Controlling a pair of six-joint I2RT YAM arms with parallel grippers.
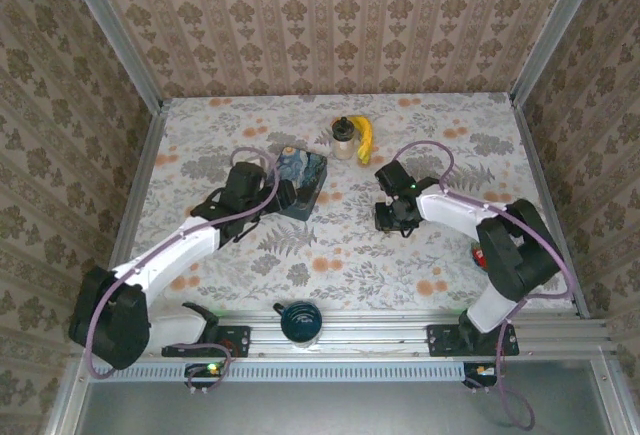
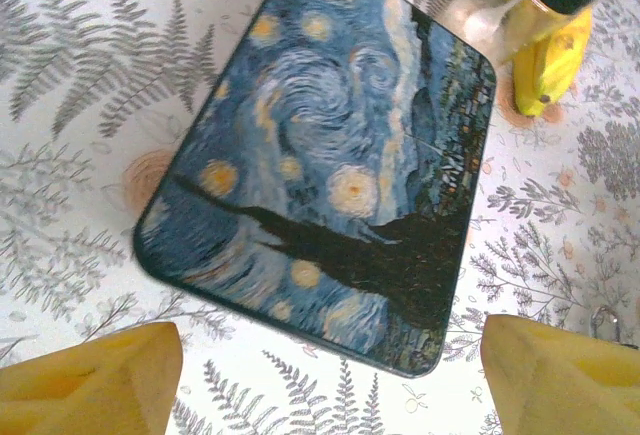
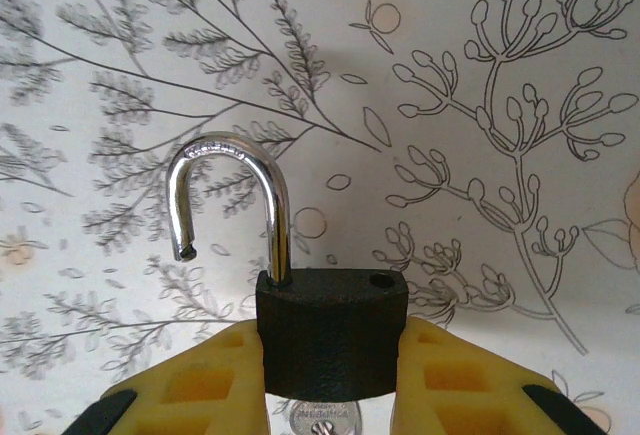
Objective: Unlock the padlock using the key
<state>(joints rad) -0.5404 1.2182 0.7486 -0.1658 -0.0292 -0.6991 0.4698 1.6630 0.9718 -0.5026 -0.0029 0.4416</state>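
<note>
We see the right tool (image 3: pixel 330 360) clamped on the padlock (image 3: pixel 332 325), its yellow pads (image 3: pixel 200 395) pressing both sides of the dark body over the floral counter (image 3: pixel 500 75). Whether the lock touches the counter we cannot tell. The shackle (image 3: pixel 232 190) is swung aside, and its free end hangs clear of the hole in the top of the body. Beneath the body a sliver of silver metal shows. We take it for the key (image 3: pixel 320 417), seated in the lock, though little of it is visible. We judge the unlocking itself done, and what may be left is setting the lock down and letting go. Our left tool (image 2: pixel 325 380) is spread wide and holds nothing. It hovers over the blue tin box (image 2: pixel 330 155), near a bottle (image 2: pixel 520 5) and a banana (image 2: pixel 545 65).
</note>
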